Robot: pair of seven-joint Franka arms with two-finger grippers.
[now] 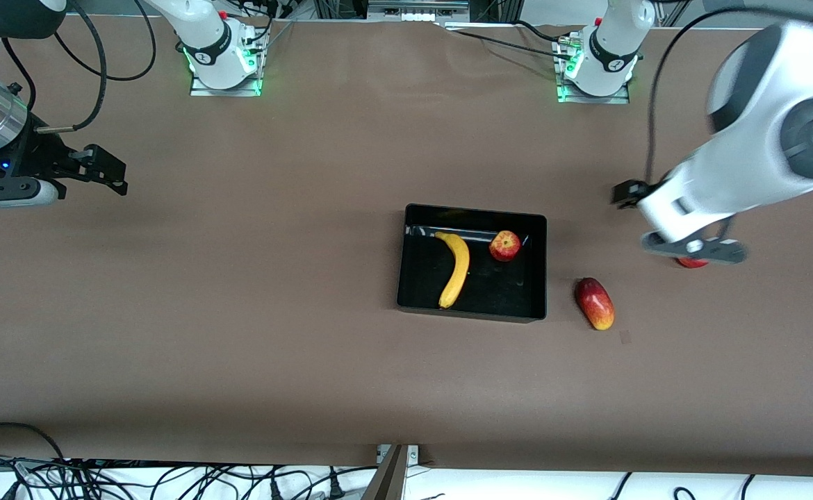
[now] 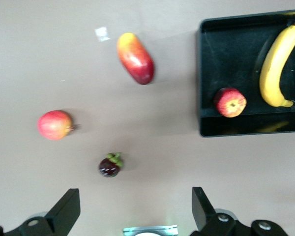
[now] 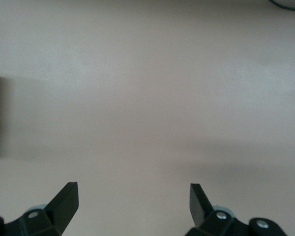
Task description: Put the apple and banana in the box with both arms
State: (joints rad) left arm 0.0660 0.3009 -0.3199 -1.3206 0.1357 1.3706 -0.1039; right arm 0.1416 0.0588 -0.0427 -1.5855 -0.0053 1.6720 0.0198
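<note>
Fingers on both grippers are spread and empty: left gripper (image 2: 136,209) over the counter (image 1: 240,347) toward its own end, right gripper (image 3: 133,204) waiting over bare counter. We judge the banana (image 1: 454,268) light, smooth and bruisable, best pinched mid-length; the apple (image 1: 505,246) firm, round, prone to roll. Both lie in the box (image 1: 472,314), the banana's long axis running from the robots' side toward the front camera.

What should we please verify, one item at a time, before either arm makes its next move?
1. Curved yellow banana inside the glossy black open-top box: ok.
2. Small red apple with yellowish patches inside the box, apart from the banana: ok.
3. Left gripper open, holding nothing, over bare table by the loose fruit: ok.
4. Right gripper open, holding nothing, over bare table at the right arm's end: ok.
5. Elongated red-and-yellow oval fruit outside the box: ok.
</note>
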